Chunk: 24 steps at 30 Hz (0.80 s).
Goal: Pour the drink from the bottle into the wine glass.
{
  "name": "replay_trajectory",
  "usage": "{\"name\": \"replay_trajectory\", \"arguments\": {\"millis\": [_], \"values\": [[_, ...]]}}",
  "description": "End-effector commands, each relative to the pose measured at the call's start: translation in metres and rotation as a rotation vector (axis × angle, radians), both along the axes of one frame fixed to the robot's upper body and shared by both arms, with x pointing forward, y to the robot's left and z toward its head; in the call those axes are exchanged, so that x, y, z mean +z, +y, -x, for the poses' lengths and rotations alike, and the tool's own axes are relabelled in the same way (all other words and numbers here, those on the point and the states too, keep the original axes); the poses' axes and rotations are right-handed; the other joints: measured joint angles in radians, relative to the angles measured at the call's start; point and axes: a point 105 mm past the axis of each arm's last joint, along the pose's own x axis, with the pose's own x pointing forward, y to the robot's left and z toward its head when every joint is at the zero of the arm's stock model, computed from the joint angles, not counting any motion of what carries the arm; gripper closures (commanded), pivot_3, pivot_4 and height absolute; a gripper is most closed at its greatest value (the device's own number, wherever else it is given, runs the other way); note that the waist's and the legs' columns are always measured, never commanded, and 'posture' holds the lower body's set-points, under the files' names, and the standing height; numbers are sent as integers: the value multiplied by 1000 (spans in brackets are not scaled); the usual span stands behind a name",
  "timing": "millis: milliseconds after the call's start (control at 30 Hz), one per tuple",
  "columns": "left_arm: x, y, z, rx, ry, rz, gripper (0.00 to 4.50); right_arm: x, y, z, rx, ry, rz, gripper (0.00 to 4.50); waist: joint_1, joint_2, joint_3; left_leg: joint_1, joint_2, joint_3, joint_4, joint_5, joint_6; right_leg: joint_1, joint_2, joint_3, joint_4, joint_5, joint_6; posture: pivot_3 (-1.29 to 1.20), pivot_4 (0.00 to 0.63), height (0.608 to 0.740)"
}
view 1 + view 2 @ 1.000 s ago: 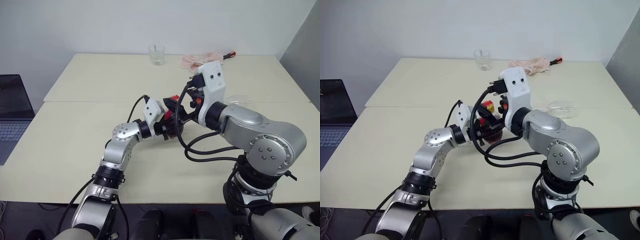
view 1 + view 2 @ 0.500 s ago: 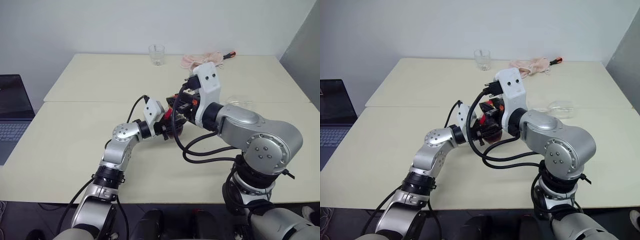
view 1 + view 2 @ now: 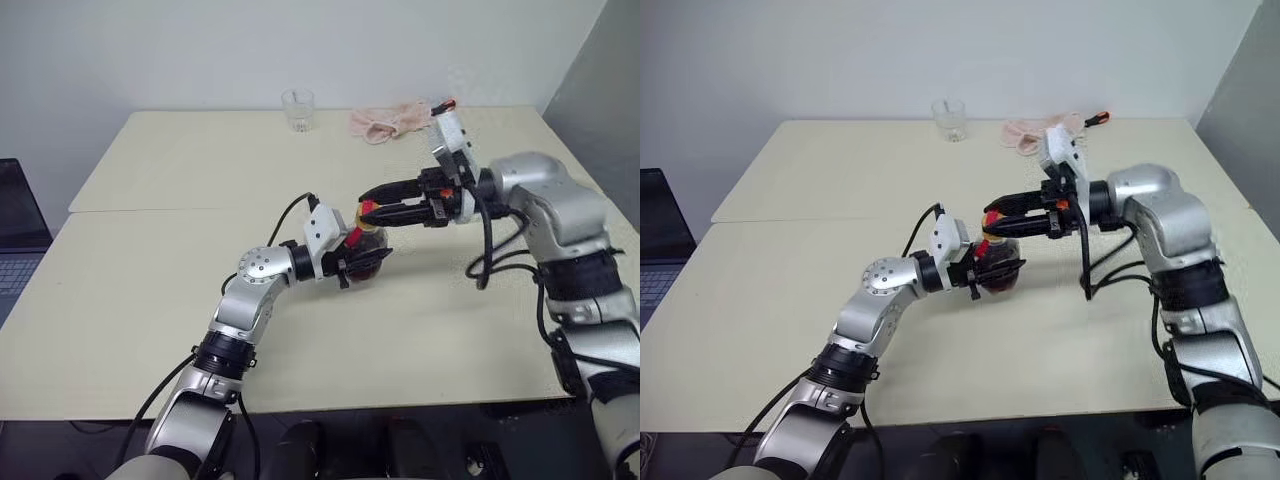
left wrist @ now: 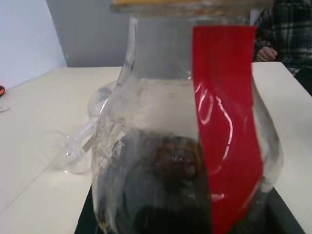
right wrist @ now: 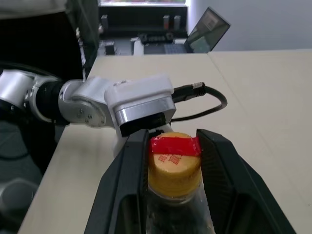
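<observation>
Early stage: left pincer clamps the bottle upright over the table; right pincer closed around its yellow cap, still on. Wine glass lies tipped beyond. Uncapping and pouring remain.

Both arms are silver metal with round, screw-dotted joints, black bands and loose black cables; each wrist carries a white boxy housing, and the fingers are matte black (orange accents at the right wrist).

Left gripper clamped shut, arm reaching rightward; right gripper level, pointing left, fingers narrowed.
</observation>
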Motion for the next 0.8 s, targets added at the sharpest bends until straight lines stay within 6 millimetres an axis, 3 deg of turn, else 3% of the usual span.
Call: {"name": "replay_trajectory", "arguments": {"millis": [33,233,533,567,667,800], "values": [[22,19,-6,89,-55,67,2972,-1,7,12,148,-44,53,3309,6,0,0,0,0,0,0,0,0,0,0,0,-1,0,0,0,150,740],[21,20,-5,98,-51,66,2972,6,6,18,159,-16,13,3309,32,0,0,-1,-2,-1,3,0,0,1,-1,1,0,0,0,0,150,740],[20,19,-5,87,-45,60,2974,41,-2,43,112,-21,-140,160,35,0,0,-2,-3,-2,4,0,-1,0,-2,0,0,0,0,0,150,740],[20,19,-5,86,-44,60,2976,45,-3,43,72,-41,-158,0,35,0,0,-2,-3,-2,3,0,-1,0,-2,0,0,0,0,0,150,740],[20,19,-5,87,-42,62,2976,46,-5,34,-136,-131,-154,0,35,0,0,-2,-3,-3,3,-1,-1,0,-2,0,0,0,0,0,150,740],[17,20,-6,89,-34,60,2977,36,2,31,-338,-121,-143,0,35,0,0,-2,-3,-3,3,-1,-1,0,-2,1,1,0,0,0,150,740]]}}
